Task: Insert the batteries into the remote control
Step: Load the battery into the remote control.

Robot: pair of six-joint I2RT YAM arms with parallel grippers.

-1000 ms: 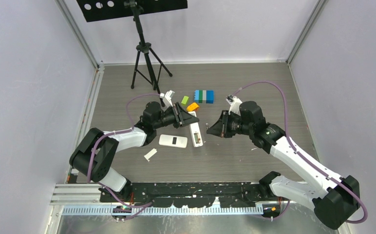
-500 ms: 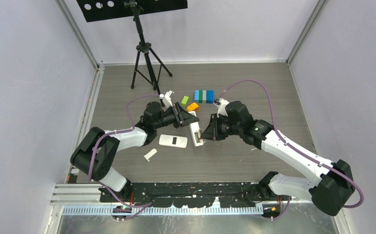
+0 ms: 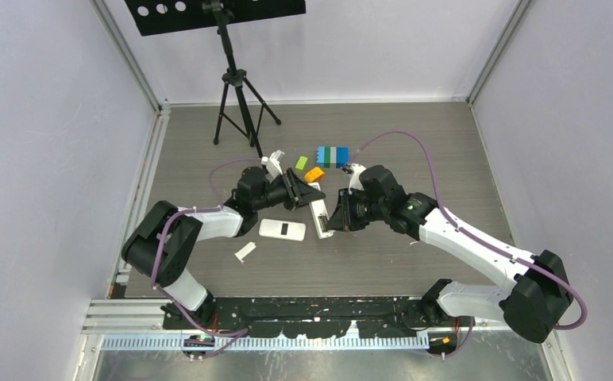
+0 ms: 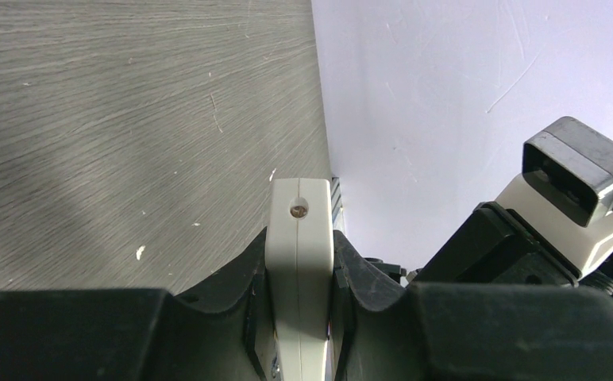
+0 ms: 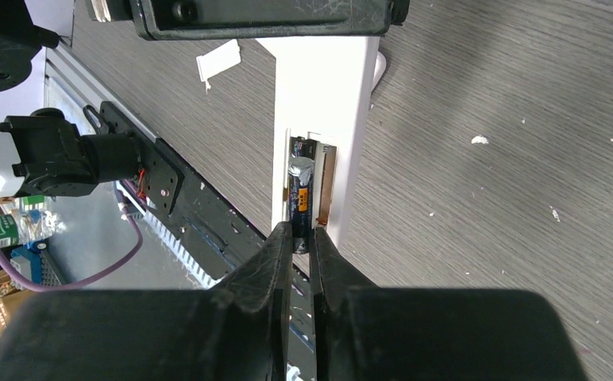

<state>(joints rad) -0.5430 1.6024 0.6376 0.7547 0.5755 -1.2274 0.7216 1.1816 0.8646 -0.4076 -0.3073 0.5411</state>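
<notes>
My left gripper (image 3: 307, 194) is shut on the upper end of a white remote control (image 3: 318, 216), holding it edge-on between its fingers (image 4: 244, 278). The remote's (image 5: 323, 87) back compartment is open. A dark battery (image 5: 300, 198) with an orange mark lies in that compartment. My right gripper (image 5: 302, 236) is at the remote's lower end, its narrow jaws closed on the battery's near end. From above, the right gripper (image 3: 329, 225) touches the remote's bottom. Another dark battery shows in the compartment.
A second white remote (image 3: 282, 229) lies left of the held one, with a small white cover piece (image 3: 245, 252) nearer the arm bases. Green (image 3: 301, 163), orange (image 3: 314, 174) and blue (image 3: 333, 155) toy blocks sit behind the grippers. A black tripod (image 3: 236, 103) stands at the back.
The right arm has swung left from beside the remote to its lower end, bringing the battery into the open compartment. The left gripper and the remote have stayed put.
</notes>
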